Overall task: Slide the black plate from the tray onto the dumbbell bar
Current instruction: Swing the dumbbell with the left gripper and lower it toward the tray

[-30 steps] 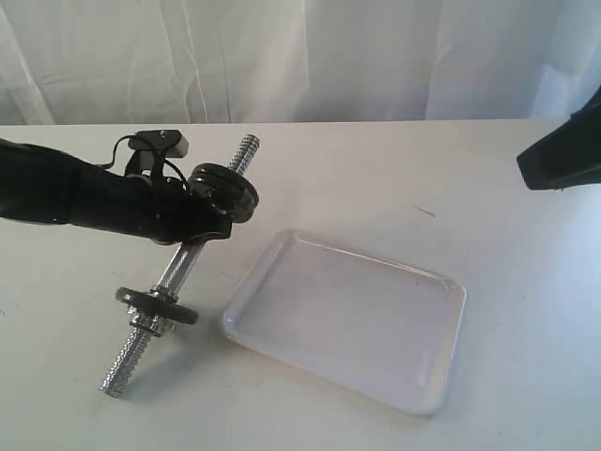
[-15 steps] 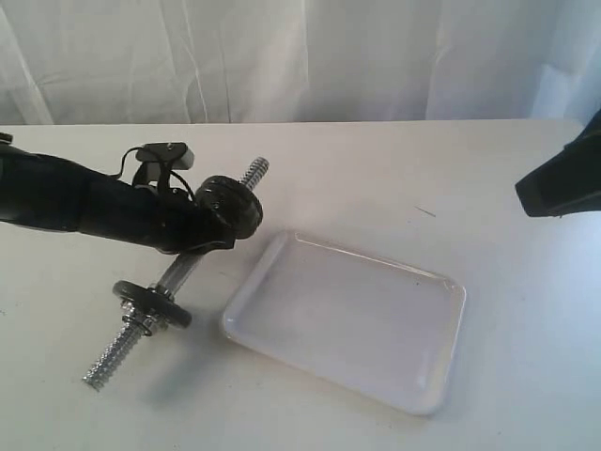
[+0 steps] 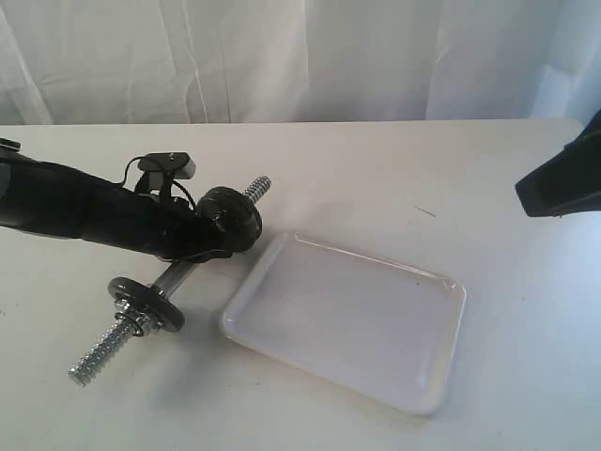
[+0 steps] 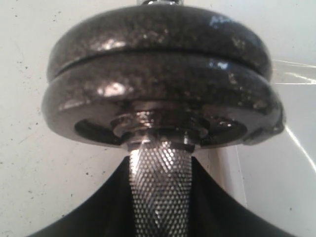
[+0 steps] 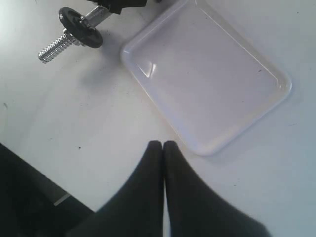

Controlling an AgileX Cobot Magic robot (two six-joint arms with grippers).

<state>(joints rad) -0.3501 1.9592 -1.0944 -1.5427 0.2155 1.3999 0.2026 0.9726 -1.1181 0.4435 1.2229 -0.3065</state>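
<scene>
Beside the tray (image 3: 349, 321), left gripper (image 3: 208, 242) seemingly clasps dumbbell bar (image 3: 174, 275).

Glossy white tray (image 3: 347, 319); chrome dumbbell bar (image 4: 160, 187) (diamond-knurled); black plate (image 4: 158, 37), silver-flecked.

The dumbbell bar (image 4: 160, 192) is bright chrome metal, with fine diamond knurling on its middle and coarse threads at its near-left end. The pair of black plates (image 4: 163, 84) on it has a dark, speckled, slightly pebbled coat that catches glints. The lone disc (image 3: 146, 303) looks duller. The tray (image 3: 347, 319) is smooth, glossy white. The worktop (image 3: 394, 169) is matt white with faint specks. White cloth (image 3: 300, 56) hangs at the far side. The left arm's casing (image 3: 84, 209) is matt black.
</scene>
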